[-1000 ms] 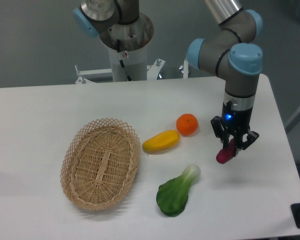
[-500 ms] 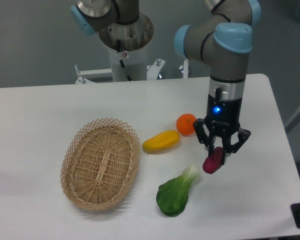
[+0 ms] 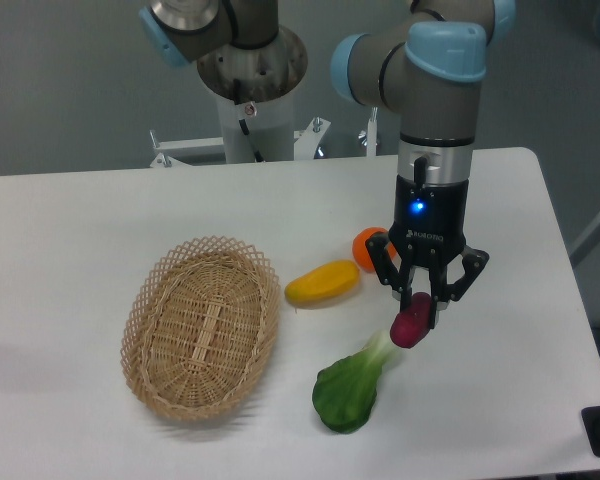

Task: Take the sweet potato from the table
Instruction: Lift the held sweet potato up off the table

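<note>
The dark magenta sweet potato (image 3: 411,322) hangs above the white table (image 3: 100,220), held tilted between the fingers of my gripper (image 3: 422,301), which is shut on it. It hovers over the pale stalk end of the green bok choy (image 3: 352,384). The arm comes down from the upper right, and its wrist partly hides the round orange (image 3: 366,247).
A yellow-orange mango (image 3: 322,283) lies left of the gripper. An oval wicker basket (image 3: 202,327) sits at the left. The robot's base column (image 3: 252,80) stands at the back. The table's right edge runs near x 600.
The gripper has carried the sweet potato leftward and slightly forward, from the table's right side to above the bok choy's stalk. The orange is now partly covered by the wrist.
</note>
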Tool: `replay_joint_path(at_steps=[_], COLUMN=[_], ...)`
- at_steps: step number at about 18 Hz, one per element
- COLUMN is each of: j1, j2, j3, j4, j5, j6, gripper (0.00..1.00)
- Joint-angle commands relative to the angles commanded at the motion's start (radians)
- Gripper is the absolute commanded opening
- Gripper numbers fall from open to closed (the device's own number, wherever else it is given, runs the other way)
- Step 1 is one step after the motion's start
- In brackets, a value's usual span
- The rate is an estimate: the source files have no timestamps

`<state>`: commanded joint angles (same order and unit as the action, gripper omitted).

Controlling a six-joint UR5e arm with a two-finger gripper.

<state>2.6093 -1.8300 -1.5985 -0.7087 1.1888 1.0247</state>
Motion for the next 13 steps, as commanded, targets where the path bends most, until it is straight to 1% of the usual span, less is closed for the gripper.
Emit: replay_joint_path(at_steps=[13], j1=[-0.003], j2=[-0.009], j3=[0.006], j4=[0.002], j5=[0.005], j6=[0.000], gripper=[0.14])
